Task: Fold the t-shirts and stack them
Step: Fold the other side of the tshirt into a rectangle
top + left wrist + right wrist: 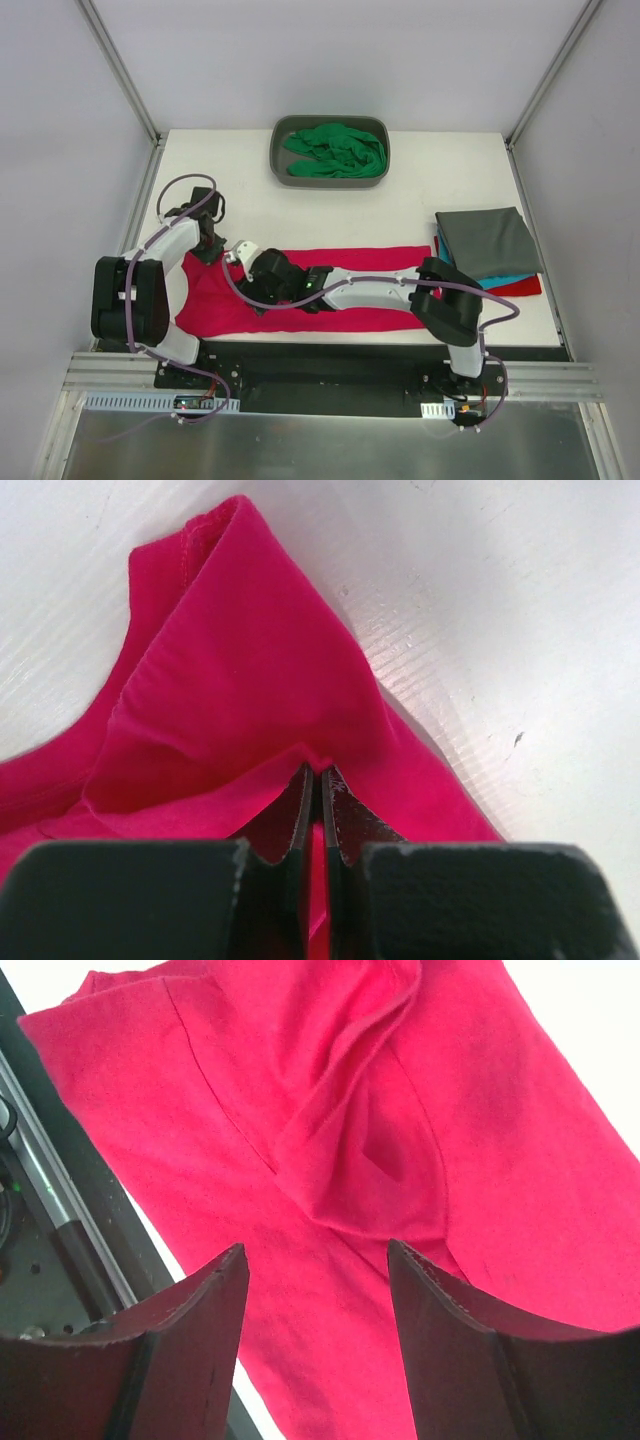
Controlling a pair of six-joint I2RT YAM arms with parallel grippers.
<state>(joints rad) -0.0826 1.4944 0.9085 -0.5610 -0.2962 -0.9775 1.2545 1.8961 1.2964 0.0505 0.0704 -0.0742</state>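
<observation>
The crimson-pink t-shirt point(340, 260) lies spread along the table's near edge, also in the left wrist view point(230, 680) and the right wrist view point(480, 1140). My left gripper point(212, 246) is shut on a fold at its far left corner point(318, 772). My right gripper point(245, 258) hangs open and empty over the shirt's left part point(318, 1260). The bright green t-shirt point(338, 150) lies bunched in the tub. The dark grey t-shirt point(487, 242) lies folded on top of the teal point(505, 280) and red point(528, 288) ones at the right.
The grey plastic tub point(279, 150) stands at the table's far middle. The folded stack sits near the right edge. The black base rail point(320, 360) runs along the near edge, also seen in the right wrist view point(60, 1230).
</observation>
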